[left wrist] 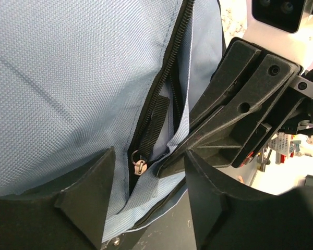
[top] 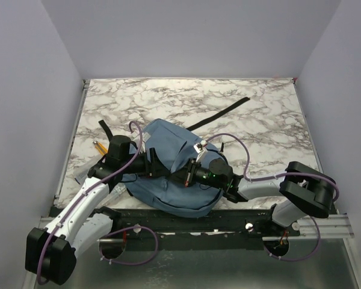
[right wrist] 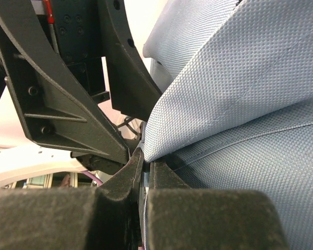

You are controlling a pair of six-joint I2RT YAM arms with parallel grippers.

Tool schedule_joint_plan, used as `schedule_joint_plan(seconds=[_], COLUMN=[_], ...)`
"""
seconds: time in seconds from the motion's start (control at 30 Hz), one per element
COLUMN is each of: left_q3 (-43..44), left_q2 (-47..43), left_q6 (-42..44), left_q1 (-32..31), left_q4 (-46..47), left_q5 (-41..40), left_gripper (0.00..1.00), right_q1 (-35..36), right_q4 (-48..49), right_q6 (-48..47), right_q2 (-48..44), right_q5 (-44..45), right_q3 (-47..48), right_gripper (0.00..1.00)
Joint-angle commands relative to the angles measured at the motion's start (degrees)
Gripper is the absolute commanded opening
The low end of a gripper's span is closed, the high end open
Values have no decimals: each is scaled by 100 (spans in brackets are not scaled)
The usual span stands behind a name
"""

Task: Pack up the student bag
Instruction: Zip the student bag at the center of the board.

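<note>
Backpack laid lower centre of the overhead frame, its edge pinched by the right jaws, left jaws spread; fabric should be kept taut while the zip pull is taken.

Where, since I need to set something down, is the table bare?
Bare table runs along the far edge behind the bag, and on the right between the strap and the right edge. Crowded: near centre, where the left gripper and right gripper meet on the bag, and the left side by the pencil.
</note>
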Motion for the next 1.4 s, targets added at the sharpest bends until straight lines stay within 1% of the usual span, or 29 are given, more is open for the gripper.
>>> schedule_joint_plan(seconds=[0.0,0.07,0.13,0.17,0.23,0.33,0.47,0.6,0.63,0.7,0.77,0.9,1.0,1.07,1.1,1.2,1.27,1.37], left_q3=[22,-32,-84,-137,-200,-158,-140,-118,-126,-174,-238,-343,-348,-275,-216,-41,47,114], left_q2=[253,483,604,571,356,-23,-289,-469,-487,-486,-488,-515,-557,-559,-576,-538,-517,-617], left_q6=[120,-12,-243,-386,-643,-869,-1250,-1382,-1420,-1499,-1577,-1573,-1311,-1072,-946,-680,-614,-549], left_q1=[-10,-10,-10,-10,-1,8,16,73,86,96,96,102,104,113,107,113,113,112], left_q4=[57,242,494,619,827,861,1010,1061,1088,1193,1288,1314,1035,781,693,455,388,356], left_q5=[227,820,1514,1791,2115,2329,2525,2495,2494,2499,2495,2411,2096,1846,1680,1327,1234,1031], left_gripper=[60,59,52,48,44,33,20,13,11,9,7,3,4,9,10,12,12,12], right_q1=[-3,-26,-44,-56,-76,-108,-148,-181,-204,-229,-240,-258,-255,-259,-258,-257,-257,-259], right_q4=[1043,1143,1263,1307,1343,1398,1638,1618,1607,1643,1676,1404,1474,1413,1311,786,16,-1282], right_q6=[128,162,184,195,180,56,-92,-167,-154,-96,-84,-88,-51,-40,-44,-213,-489,-1204], right_q2=[61,103,132,138,118,98,150,252,291,366,394,398,392,373,352,186,-78,-470], right_q5=[-540,-587,-643,-657,-657,-609,-620,-565,-579,-616,-646,-623,-673,-707,-707,-744,-790,-965], right_q3=[-39,-67,-104,-146,-208,-342,-421,-434,-428,-432,-426,-350,-381,-375,-364,-287,-129,224], right_gripper=[1,1,1,1,1,1,1,1,2,6,7,9,10,10,10,16,25,41])
